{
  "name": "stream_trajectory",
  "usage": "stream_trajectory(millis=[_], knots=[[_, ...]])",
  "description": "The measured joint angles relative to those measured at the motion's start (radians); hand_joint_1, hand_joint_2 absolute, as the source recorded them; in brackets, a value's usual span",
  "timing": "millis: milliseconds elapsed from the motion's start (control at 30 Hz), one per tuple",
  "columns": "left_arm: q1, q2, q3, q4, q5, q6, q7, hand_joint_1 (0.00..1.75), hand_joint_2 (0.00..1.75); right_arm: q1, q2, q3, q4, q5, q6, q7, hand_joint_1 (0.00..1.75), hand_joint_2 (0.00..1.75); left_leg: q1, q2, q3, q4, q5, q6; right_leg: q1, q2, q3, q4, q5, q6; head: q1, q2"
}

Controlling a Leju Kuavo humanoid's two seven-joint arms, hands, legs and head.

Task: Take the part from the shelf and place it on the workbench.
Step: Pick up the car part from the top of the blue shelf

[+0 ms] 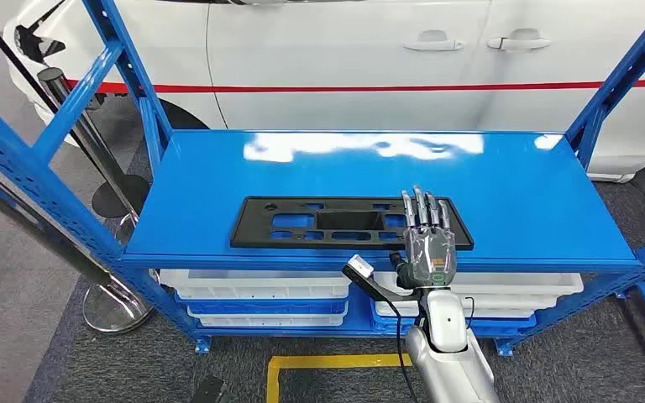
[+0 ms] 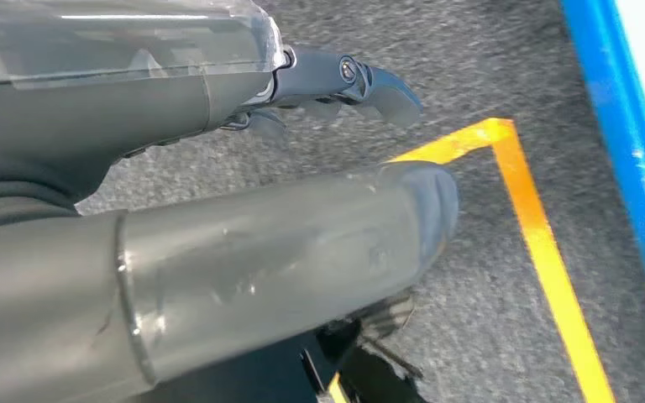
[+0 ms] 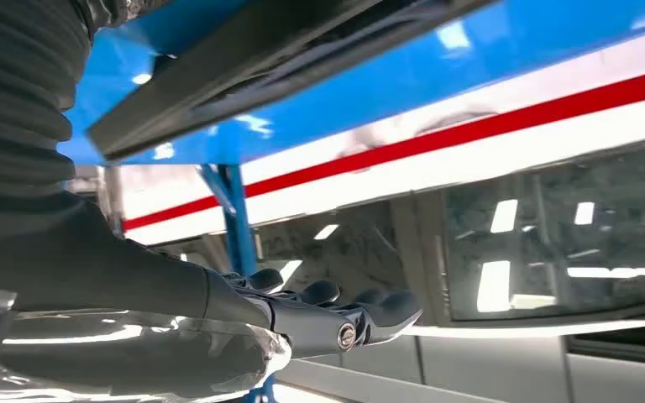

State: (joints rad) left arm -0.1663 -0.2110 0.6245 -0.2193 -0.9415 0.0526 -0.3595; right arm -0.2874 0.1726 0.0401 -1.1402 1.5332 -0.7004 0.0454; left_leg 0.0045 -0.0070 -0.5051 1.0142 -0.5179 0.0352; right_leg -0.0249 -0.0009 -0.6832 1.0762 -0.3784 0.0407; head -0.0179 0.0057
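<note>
Head view: right robot hand (image 1: pixel 427 239) extended flat over part (image 1: pixel 348 222).

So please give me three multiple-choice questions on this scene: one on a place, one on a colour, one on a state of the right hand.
1. Where does the flat black plastic part with cut-outs lie?
A. on the glossy blue metal shelf top
B. in a white bin
C. on the grey floor

2. What colour is the stripe on the white car?
A. green
B. red
C. yellow

3. How is the right hand?
A. closed around the part
B. fingers extended over the part's right section
C. hanging beside the floor

Answers: 1 A, the part rests flat on the top shelf; 2 B, the stripe is red; 3 B, the fingers lie straight above it, not gripping.
</note>
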Motion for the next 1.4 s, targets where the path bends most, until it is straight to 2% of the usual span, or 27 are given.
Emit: stream_trajectory(millis=[67,100,200,267,333,367,400,433,467,533,567,600,700,733,767,833,867,900,933,1000,1033,1067,1167,1233,1267,1367,1400], knots=[[-0.003,0.0,0.0,0.0,0.0,0.001,-0.001,0.0,0.0,0.0,0.0,0.0,0.0,0.0,0.0,-0.001,0.0,1.75,-0.001,0.001,-0.001,-0.001,-0.006,-0.007,0.003,0.0,0.004,-0.013,-0.016,-0.012,0.0,0.0],[-0.004,0.0,0.0,0.0,0.0,0.002,-0.002,0.0,0.0,0.0,-0.001,0.0,0.0,0.0,0.0,-0.002,0.0,1.75,-0.002,0.001,0.002,0.0,-0.009,-0.014,0.006,0.001,0.007,-0.02,-0.029,-0.022,0.0,0.0],[-0.008,0.0,-0.001,-0.001,0.008,0.001,-0.006,0.0,0.0,0.001,-0.002,-0.001,-0.001,0.0,-0.001,-0.003,0.0,1.75,-0.001,0.002,0.007,0.026,-0.01,-0.03,0.006,0.002,0.031,-0.031,-0.039,-0.05,0.0,0.0],[-0.012,0.0,0.0,-0.001,0.018,0.0,-0.005,0.0,0.0,0.0,-0.002,-0.001,-0.002,0.0,-0.001,-0.004,0.0,1.75,0.002,0.002,-0.045,0.118,-0.017,-0.035,0.006,0.001,0.054,-0.037,-0.047,-0.061,0.0,0.0],[-0.01,-0.001,0.001,-0.001,0.023,0.001,-0.001,0.0,0.0,0.0,-0.002,-0.001,-0.002,0.0,-0.001,-0.004,0.0,1.75,0.002,0.002,-0.126,0.227,-0.058,-0.038,0.009,0.002,0.073,-0.041,-0.061,-0.067,0.0,0.0],[-0.008,-0.001,0.001,-0.001,0.024,0.001,0.001,0.0,0.0,0.0,-0.002,-0.001,-0.002,0.0,-0.001,-0.004,0.0,1.75,0.002,0.002,-0.159,0.255,-0.085,-0.038,0.01,0.003,0.083,-0.042,-0.07,-0.068,0.0,0.0],[-0.006,-0.001,0.001,-0.001,0.025,0.002,0.002,0.0,0.0,0.0,-0.002,-0.001,-0.002,0.0,0.0,-0.005,0.0,1.75,0.002,0.002,-0.18,0.254,-0.097,-0.037,0.012,0.005,0.095,-0.042,-0.079,-0.068,0.0,0.0],[-0.005,-0.001,0.001,-0.001,0.026,0.002,0.003,0.0,0.0,0.0,-0.002,-0.001,-0.002,0.0,0.0,-0.005,0.0,1.75,0.002,0.002,-0.188,0.226,-0.083,-0.033,0.014,0.007,0.109,-0.042,-0.089,-0.068,0.0,0.0],[-0.005,-0.001,0.002,-0.001,0.026,0.003,0.002,0.0,0.0,0.0,-0.002,-0.001,-0.002,0.0,0.0,-0.006,0.0,1.75,0.0,0.002,-0.185,0.175,-0.04,-0.026,0.016,0.009,0.123,-0.042,-0.099,-0.068,0.0,0.0],[-0.006,0.0,0.002,-0.001,0.026,0.003,-0.003,0.0,0.0,0.0,-0.002,-0.001,-0.001,0.0,0.0,-0.01,0.0,1.75,-0.007,0.0,-0.171,0.064,0.073,-0.011,0.02,0.011,0.142,-0.041,-0.116,-0.065,0.0,0.0],[-0.006,0.0,0.002,-0.001,0.026,0.003,-0.005,0.0,0.0,-0.001,-0.002,-0.001,-0.001,0.0,0.0,-0.012,0.0,1.75,-0.011,-0.001,-0.165,0.032,0.111,-0.005,0.021,0.013,0.146,-0.04,-0.123,-0.06,0.0,0.0],[-0.006,0.0,0.003,-0.001,0.026,0.003,-0.006,0.0,0.0,-0.001,-0.002,-0.001,-0.001,0.0,0.0,-0.014,0.0,1.75,-0.014,-0.002,-0.163,0.019,0.13,-0.001,0.021,0.016,0.147,-0.039,-0.128,-0.055,0.0,0.0],[-0.011,0.0,0.003,-0.001,0.027,0.005,-0.006,0.0,0.0,-0.002,-0.002,-0.002,-0.005,0.0,0.0,-0.016,0.0,1.75,-0.014,-0.003,-0.148,0.003,0.144,0.007,0.018,0.016,0.151,-0.035,-0.145,-0.039,0.0,0.0],[-0.014,0.0,0.003,-0.001,0.027,0.006,-0.006,0.0,0.0,-0.004,-0.002,-0.002,-0.007,0.0,0.0,-0.016,0.0,1.75,-0.012,-0.002,-0.141,-0.005,0.144,0.011,0.018,0.014,0.144,-0.015,-0.159,-0.035,0.001,0.0],[-0.016,0.0,0.003,-0.001,0.028,0.006,-0.006,0.0,0.0,-0.005,-0.002,-0.003,-0.009,0.0,0.0,-0.017,0.0,1.75,-0.009,-0.001,-0.135,-0.011,0.144,0.016,0.018,0.012,0.123,0.027,-0.181,-0.032,0.001,0.0],[-0.018,-0.001,0.003,-0.001,0.028,0.007,-0.006,0.0,0.0,-0.005,-0.003,-0.005,-0.009,0.0,0.0,-0.017,0.0,1.75,-0.011,-0.001,-0.13,-0.012,0.138,0.023,0.017,0.01,0.052,0.147,-0.229,-0.026,0.001,0.0],[-0.018,-0.001,0.003,-0.001,0.028,0.007,-0.005,0.0,0.0,-0.003,-0.003,-0.007,-0.009,0.0,0.0,-0.017,0.0,1.75,-0.011,-0.001,-0.128,-0.011,0.135,0.024,0.015,0.01,0.017,0.197,-0.238,-0.023,0.001,0.0],[-0.017,-0.001,0.004,-0.001,0.028,0.007,-0.005,0.0,0.0,-0.001,-0.003,-0.009,-0.009,0.0,0.0,-0.017,0.0,1.75,-0.011,-0.002,-0.127,-0.009,0.131,0.024,0.013,0.01,-0.004,0.216,-0.228,-0.02,0.001,0.0],[-0.016,-0.001,0.004,-0.001,0.028,0.008,-0.005,0.0,0.0,0.0,-0.003,-0.01,-0.009,0.0,0.0,-0.017,0.0,1.75,-0.01,-0.003,-0.125,-0.005,0.127,0.023,0.01,0.009,-0.007,0.198,-0.198,-0.018,0.001,0.0],[-0.015,-0.002,0.004,-0.001,0.028,0.009,-0.005,0.0,0.0,-0.002,-0.003,-0.012,-0.009,0.0,0.0,-0.019,0.0,1.75,-0.008,-0.004,-0.124,0.009,0.114,0.016,0.004,0.007,0.026,0.088,-0.118,-0.015,0.001,0.0],[-0.017,-0.002,0.004,-0.001,0.028,0.009,-0.006,0.0,0.0,-0.003,-0.003,-0.012,-0.008,0.0,0.0,-0.02,0.0,1.75,-0.009,-0.005,-0.126,0.019,0.108,0.01,0.004,0.006,0.046,0.035,-0.092,-0.016,0.001,0.0],[-0.018,-0.002,0.004,-0.001,0.028,0.01,-0.006,0.0,0.0,-0.004,-0.003,-0.012,-0.008,0.0,0.0,-0.021,0.38,1.75,-0.01,-0.005,-0.128,0.025,0.103,0.005,0.004,0.007,0.058,0.001,-0.08,-0.02,0.001,0.0],[-0.019,-0.002,0.004,-0.001,0.029,0.011,-0.006,0.0,0.0,-0.004,-0.003,-0.013,-0.007,0.0,0.0,-0.022,1.69,1.75,-0.011,-0.006,-0.13,0.028,0.099,-0.011,0.009,0.009,0.062,-0.014,-0.08,-0.036,0.001,0.0],[-0.019,-0.002,0.004,-0.001,0.031,0.012,-0.006,0.0,0.0,-0.006,-0.004,-0.014,-0.007,0.0,0.0,-0.023,1.75,1.75,-0.008,-0.004,-0.135,0.045,0.084,-0.022,0.007,0.007,0.066,-0.021,-0.077,-0.049,0.001,0.0],[-0.02,-0.002,0.004,-0.001,0.031,0.012,-0.007,0.0,0.0,-0.006,-0.003,-0.014,-0.007,0.0,0.0,-0.025,1.75,1.75,-0.007,-0.002,-0.148,0.078,0.062,-0.028,0.005,0.005,0.068,-0.024,-0.075,-0.054,0.0,0.0],[-0.019,-0.002,0.004,-0.001,0.035,0.015,-0.008,0.0,0.0,-0.007,-0.003,-0.014,-0.005,0.0,0.0,-0.03,1.75,1.75,-0.001,-0.001,-0.223,0.248,-0.023,-0.039,0.006,0.0,0.069,-0.025,-0.075,-0.06,0.0,0.0],[-0.019,-0.002,0.004,-0.001,0.037,0.016,-0.008,0.0,0.0,-0.007,-0.004,-0.014,-0.005,0.0,0.0,-0.031,1.75,1.75,0.001,-0.001,-0.24,0.284,-0.033,-0.04,0.007,0.0,0.069,-0.025,-0.075,-0.06,0.0,0.0]])
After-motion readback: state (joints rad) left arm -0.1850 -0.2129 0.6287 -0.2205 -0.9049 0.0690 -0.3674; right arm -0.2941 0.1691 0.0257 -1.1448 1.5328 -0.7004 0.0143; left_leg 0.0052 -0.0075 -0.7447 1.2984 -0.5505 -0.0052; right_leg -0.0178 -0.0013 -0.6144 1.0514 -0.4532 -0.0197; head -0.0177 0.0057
